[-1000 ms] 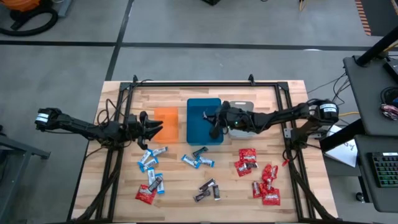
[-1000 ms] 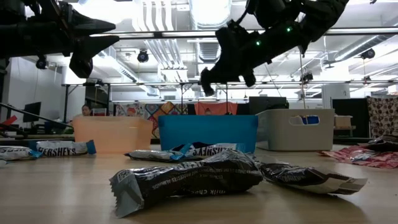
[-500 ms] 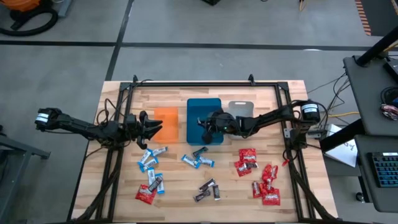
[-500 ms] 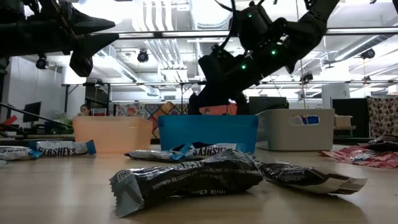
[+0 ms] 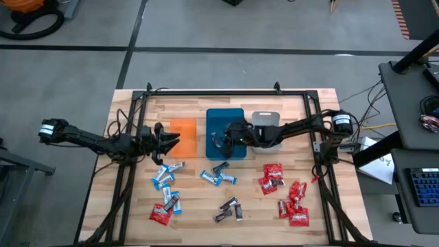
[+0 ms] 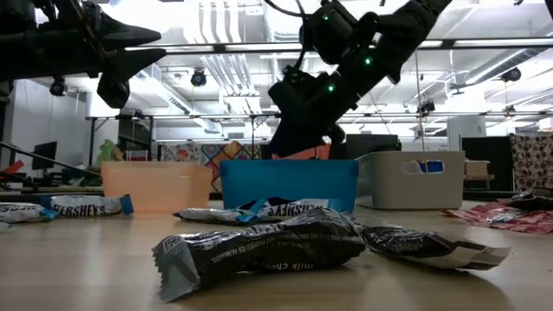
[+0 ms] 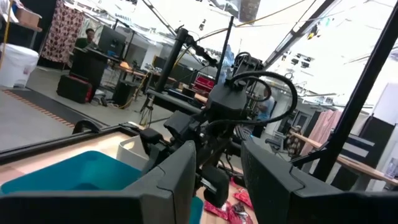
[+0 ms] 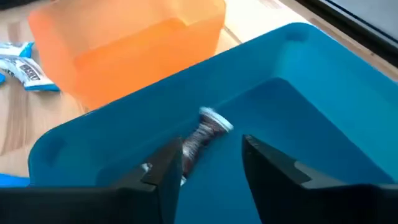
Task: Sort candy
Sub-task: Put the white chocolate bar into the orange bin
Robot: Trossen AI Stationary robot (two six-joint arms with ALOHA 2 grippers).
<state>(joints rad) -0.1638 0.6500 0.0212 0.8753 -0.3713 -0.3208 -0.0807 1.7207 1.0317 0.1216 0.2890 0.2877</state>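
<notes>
Candy lies in loose groups on the wooden bench [image 5: 185,103], all on the side of the teal tray [image 5: 225,130] away from the bench's back rail. Red-wrapped pieces [image 5: 285,195] sit well apart from the teal tray, nearer the right arm's base. Blue-and-white pieces [image 5: 219,175] lie just beside the tray's near edge, with more [image 5: 164,175] near the orange tray [image 5: 184,136]. Dark brown pieces [image 5: 230,208] lie farther out from the teal tray; in the low view one of them [image 6: 259,246] fills the foreground.

The right pincer [image 5: 221,139] is over the teal tray, fingers parted and holding nothing. The right wrist view shows its fingers [image 8: 163,171] spread above the tray's floor, and one dark brown-and-silver candy [image 8: 202,134] inside the tray between and just beyond them; whether it rests on the floor or is in the air cannot be told.

The orange tray stands touching or just beside the teal tray on one side, the grey tray [image 5: 266,118] on the other, partly covered by the right arm.

The left pincer [image 5: 171,139] waits over the orange tray's outer edge, fingers partly apart and empty.
</notes>
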